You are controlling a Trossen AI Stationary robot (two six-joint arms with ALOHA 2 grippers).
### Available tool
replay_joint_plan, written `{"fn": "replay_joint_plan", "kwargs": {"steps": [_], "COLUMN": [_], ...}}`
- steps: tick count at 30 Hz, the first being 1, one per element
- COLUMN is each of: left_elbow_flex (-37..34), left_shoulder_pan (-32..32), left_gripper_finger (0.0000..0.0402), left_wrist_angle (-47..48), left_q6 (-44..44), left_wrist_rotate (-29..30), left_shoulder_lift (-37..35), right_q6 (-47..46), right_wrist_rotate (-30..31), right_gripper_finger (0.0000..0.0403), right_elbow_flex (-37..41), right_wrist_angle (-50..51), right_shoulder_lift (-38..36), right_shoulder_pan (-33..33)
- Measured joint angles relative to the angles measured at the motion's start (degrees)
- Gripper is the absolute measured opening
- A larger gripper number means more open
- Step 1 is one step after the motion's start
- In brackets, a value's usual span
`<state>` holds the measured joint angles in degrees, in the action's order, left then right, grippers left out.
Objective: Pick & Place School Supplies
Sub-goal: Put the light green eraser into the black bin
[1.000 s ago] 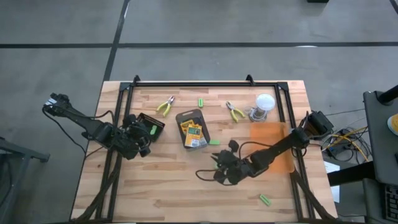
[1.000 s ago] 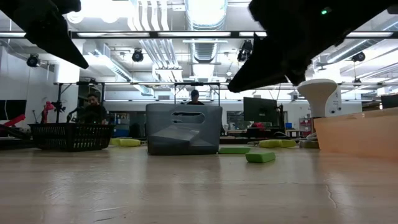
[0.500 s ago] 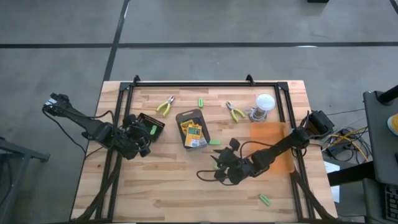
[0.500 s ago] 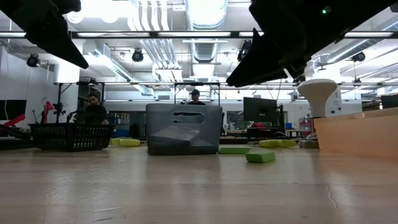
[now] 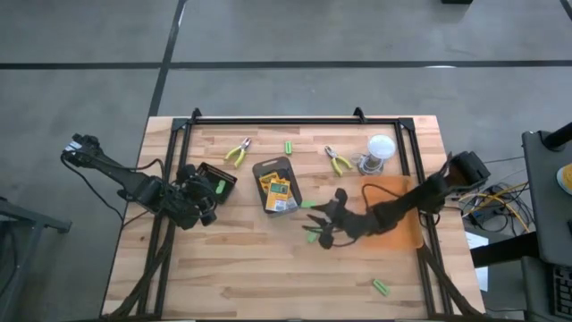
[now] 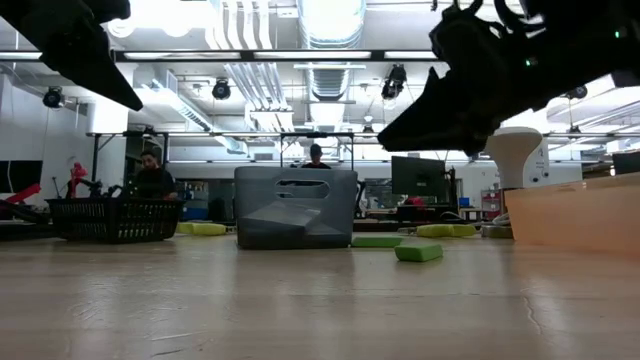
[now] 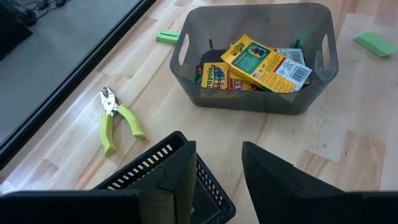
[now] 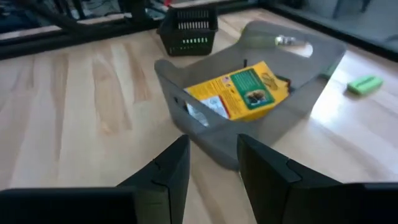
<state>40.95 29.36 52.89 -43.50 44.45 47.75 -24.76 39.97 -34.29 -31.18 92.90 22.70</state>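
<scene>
We start at the bottom of the high view. One short green stick [image 5: 382, 287] lies alone at the lower right of the table [image 5: 250, 277].

A bit higher, near the middle, we see the right gripper [image 5: 315, 225]. It hangs above the wood, just right of the grey tray [image 5: 268, 166]. In the right wrist view its two dark fingers [image 8: 166, 169] stand apart with nothing between them. It is let go and empty. A green stick [image 5: 308, 204] lies near it, beside the tray, and another bit of green shows under the gripper. An orange bin stands under the right arm.

On the left side the left gripper [image 5: 204, 199] sits over a small black basket [image 5: 217, 173]. A green stick [image 5: 220, 187] lies in that basket. In the left wrist view its fingers [image 7: 176, 172] have a gap between them, and we see nothing in it. The fingers are well above the basket's rim.

In the middle the tray holds the yellow-and-green crayon boxes [image 7: 264, 61], piled up together.

Farther up, one pair of pliers [image 5: 237, 152] lies left of the tray, and a second pair of pliers [image 5: 338, 161] lies to the right. A green stick [image 5: 289, 147] rests between them. At the upper right stands a white thing with a flared top [image 5: 378, 150].
</scene>
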Motion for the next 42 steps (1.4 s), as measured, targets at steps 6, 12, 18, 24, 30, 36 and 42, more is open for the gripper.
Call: {"fn": "replay_joint_plan", "kwargs": {"steps": [6, 12, 18, 24, 30, 36, 42], "left_elbow_flex": [0.0, 0.0, 0.0, 0.0, 0.0, 0.0, 0.0], "left_shoulder_pan": [0.0, 0.1, 0.0, 0.0, 0.0, 0.0, 0.0], "left_gripper_finger": [0.0136, 0.0136, 0.0136, 0.0136, 0.0136, 0.0136, 0.0136], "left_wrist_angle": [-0.3, -0.3, -0.3, -0.3, -0.3, -0.3, -0.5], "left_q6": [0.0, 0.0, 0.0, 0.0, 0.0, 0.0, 0.0], "left_wrist_rotate": [0.0, 0.0, 0.0, 0.0, 0.0, 0.0, 0.0], "left_shoulder_lift": [0.1, 0.1, 0.1, 0.2, 0.2, 0.2, 0.2], "right_q6": [3.7, 9.7, 15.1, 19.2, 19.2, 18.6, 19.2], "right_wrist_rotate": [-3.6, -13.2, -19.9, -21.5, -23.9, -26.4, -28.2], "right_gripper_finger": [0.0130, 0.0130, 0.0130, 0.0139, 0.0174, 0.0187, 0.0187], "right_elbow_flex": [4.5, 5.2, 5.5, 4.8, 4.9, 4.7, 2.4], "right_wrist_angle": [-1.4, 3.5, 5.5, 5.4, 5.5, 4.6, 2.1], "right_shoulder_lift": [-3.2, -2.9, -2.8, -2.8, -2.8, -1.3, 6.5], "right_shoulder_pan": [-6.9, -11.8, -14.9, -15.7, -17.4, -17.9, -18.8]}}
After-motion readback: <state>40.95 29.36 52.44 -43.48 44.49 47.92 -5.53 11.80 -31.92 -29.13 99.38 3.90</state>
